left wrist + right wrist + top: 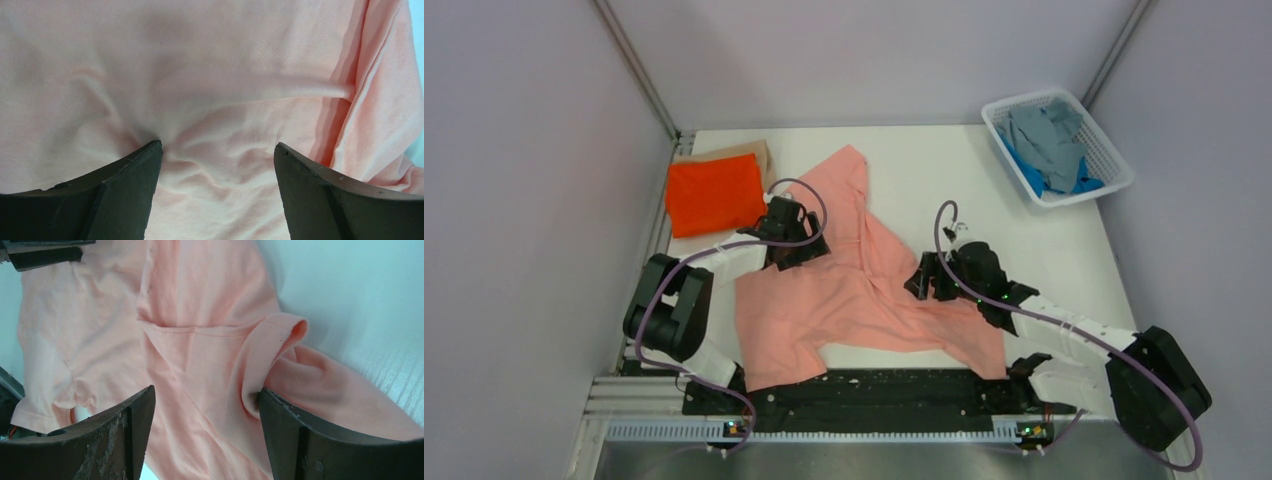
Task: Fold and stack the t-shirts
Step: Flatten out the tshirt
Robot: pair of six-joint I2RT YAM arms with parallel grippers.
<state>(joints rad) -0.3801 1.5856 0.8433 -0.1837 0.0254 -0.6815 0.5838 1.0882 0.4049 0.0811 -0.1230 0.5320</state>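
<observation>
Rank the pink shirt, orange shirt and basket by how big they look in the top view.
1. pink shirt, spread out, clearly largest.
2. basket.
3. folded orange shirt.

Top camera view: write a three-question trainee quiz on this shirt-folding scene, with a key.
1. True or false: the orange t-shirt lies folded at the far-left corner of the table.
2. The salmon pink t-shirt is: A folded flat; B spread rumpled at the centre; C stacked on the orange one.
3. What container holds the grey t-shirt?
Key: 1 true; 2 B; 3 the white mesh basket.
</observation>
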